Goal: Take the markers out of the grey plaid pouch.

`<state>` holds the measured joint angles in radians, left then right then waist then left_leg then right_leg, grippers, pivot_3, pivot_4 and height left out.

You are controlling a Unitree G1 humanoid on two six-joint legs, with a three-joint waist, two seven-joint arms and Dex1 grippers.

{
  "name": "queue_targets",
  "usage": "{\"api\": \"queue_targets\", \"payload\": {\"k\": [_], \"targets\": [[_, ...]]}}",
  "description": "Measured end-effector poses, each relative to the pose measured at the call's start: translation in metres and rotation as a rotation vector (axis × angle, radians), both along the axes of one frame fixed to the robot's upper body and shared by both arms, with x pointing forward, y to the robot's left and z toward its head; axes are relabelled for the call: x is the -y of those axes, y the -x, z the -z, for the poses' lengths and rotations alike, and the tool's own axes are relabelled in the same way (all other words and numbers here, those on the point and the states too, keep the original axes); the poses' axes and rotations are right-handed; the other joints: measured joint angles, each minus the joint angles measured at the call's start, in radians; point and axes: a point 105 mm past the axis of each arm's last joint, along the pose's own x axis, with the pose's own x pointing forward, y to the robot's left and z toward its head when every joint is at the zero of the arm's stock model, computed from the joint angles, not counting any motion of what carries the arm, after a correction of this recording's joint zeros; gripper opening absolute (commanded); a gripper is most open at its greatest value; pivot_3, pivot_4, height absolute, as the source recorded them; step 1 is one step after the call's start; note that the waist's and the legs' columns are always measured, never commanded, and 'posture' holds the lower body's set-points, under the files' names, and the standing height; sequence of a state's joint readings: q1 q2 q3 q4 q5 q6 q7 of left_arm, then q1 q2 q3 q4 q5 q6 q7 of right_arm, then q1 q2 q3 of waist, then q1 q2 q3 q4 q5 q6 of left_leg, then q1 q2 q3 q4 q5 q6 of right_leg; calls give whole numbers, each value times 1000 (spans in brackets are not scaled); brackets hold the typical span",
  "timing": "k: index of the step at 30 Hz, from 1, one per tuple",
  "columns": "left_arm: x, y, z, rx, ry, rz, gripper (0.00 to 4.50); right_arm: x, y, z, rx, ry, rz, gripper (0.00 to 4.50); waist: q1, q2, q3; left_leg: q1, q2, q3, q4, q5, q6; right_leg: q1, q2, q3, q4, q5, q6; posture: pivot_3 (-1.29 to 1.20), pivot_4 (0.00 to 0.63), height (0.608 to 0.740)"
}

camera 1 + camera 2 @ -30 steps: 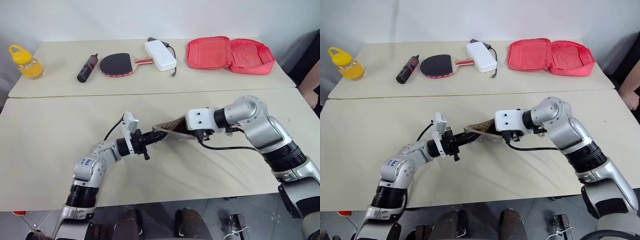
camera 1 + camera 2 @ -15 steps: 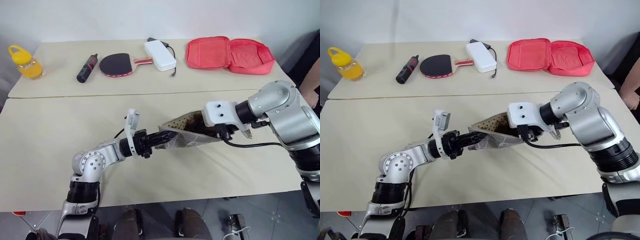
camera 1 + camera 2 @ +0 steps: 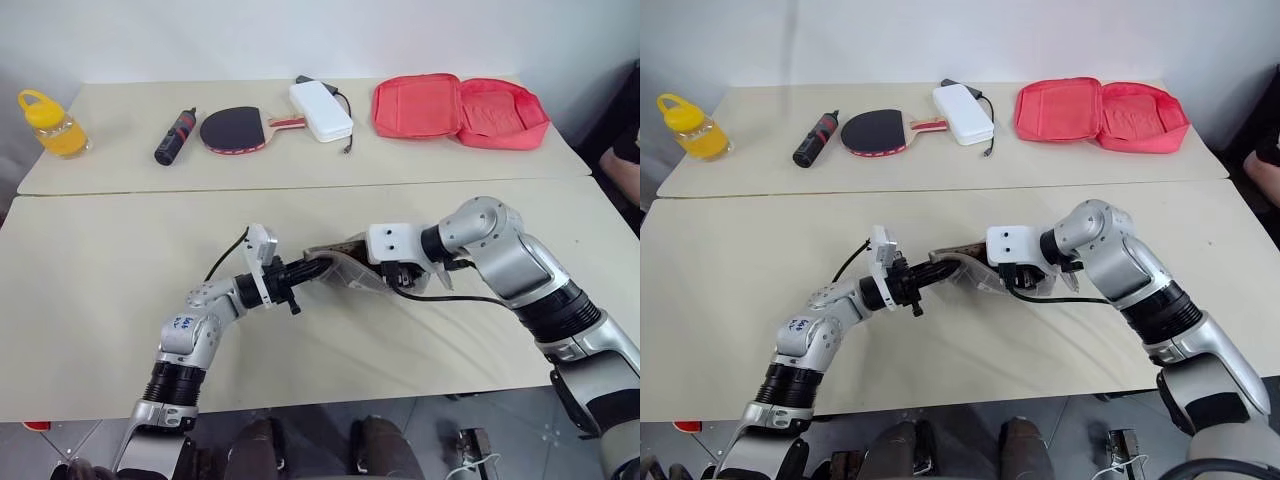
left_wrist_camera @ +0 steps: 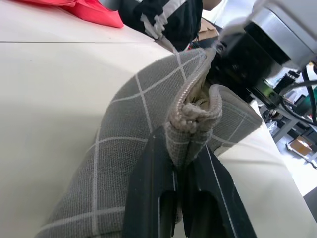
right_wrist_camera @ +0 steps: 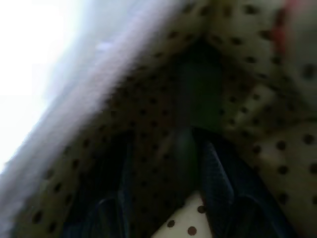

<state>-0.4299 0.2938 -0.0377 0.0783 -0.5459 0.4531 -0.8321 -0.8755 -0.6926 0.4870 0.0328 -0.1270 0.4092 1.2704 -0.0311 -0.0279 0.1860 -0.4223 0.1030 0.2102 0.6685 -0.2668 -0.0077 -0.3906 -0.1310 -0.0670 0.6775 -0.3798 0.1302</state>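
I have two beige tabletops in front of me, the near tabletop [image 3: 100, 300] and the far tabletop [image 3: 450, 160] butted edge to edge, and I place everything from the grey plaid pouch [image 3: 335, 268], which hangs just above the near tabletop's middle between my two arms.

Well beyond the pouch and to its right on the far tabletop lies the red zip case [image 3: 460, 108], opened flat. Straight beyond the pouch is the white box [image 3: 320, 110] with a dark cable at its end, and just left of that the table-tennis paddle [image 3: 238, 128], its black face up. Further left of the pouch's line lies the black-and-red cylinder [image 3: 174, 136], and far off to the left the yellow bottle [image 3: 48, 124] stands upright near the tabletop's end.

My right gripper [image 3: 400, 278] comes at the pouch from its right side and points down into the open mouth. In the right wrist view its dark fingers [image 5: 218, 173] stand apart inside the dotted beige lining, and between them, deeper in the pouch, I see a green shape that I take to be the marker [image 5: 200, 99]; I can't tell whether the fingers touch it.

My left gripper [image 4: 181, 163] holds the pouch's left end. Its fingers [image 4: 148, 193] are pinched together on the bunched fabric at the zip's end, and the pouch arches away from them.
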Motion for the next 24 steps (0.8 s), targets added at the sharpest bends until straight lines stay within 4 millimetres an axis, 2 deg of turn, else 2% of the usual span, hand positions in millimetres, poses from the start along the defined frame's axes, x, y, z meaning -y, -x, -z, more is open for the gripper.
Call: {"api": "queue_targets", "payload": {"k": [6, 11, 16, 24], "targets": [[2, 9, 0, -30, -7, 57, 0, -4, -5, 0, 23, -15, 20, 1904, 0, 0, 0, 0, 0, 0, 0, 0, 0, 0, 0, 0, 0, 0, 0, 0, 150, 740], [3, 9, 1, -53, 8, 59, 0, -1, -8, 2, 29, -4, 40, 1904, 0, 0, 0, 0, 0, 0, 0, 0, 0, 0, 0, 0, 0, 0, 0, 0, 150, 740], [-3, 5, -4, -129, 91, 35, 0, -9, -10, 3, 29, -40, 44, 1904, -4, 0, 0, 0, 0, 0, 0, 0, 0, 0, 0, 0, 1, 0, 0, 0, 150, 740], [-7, 8, -1, -192, 74, 66, 0, -14, -11, 4, 4, -66, 63, 1904, -12, 0, 0, 1, 0, 0, 0, 0, 0, 0, 0, 0, 1, 0, 0, 0, 150, 740]]}}
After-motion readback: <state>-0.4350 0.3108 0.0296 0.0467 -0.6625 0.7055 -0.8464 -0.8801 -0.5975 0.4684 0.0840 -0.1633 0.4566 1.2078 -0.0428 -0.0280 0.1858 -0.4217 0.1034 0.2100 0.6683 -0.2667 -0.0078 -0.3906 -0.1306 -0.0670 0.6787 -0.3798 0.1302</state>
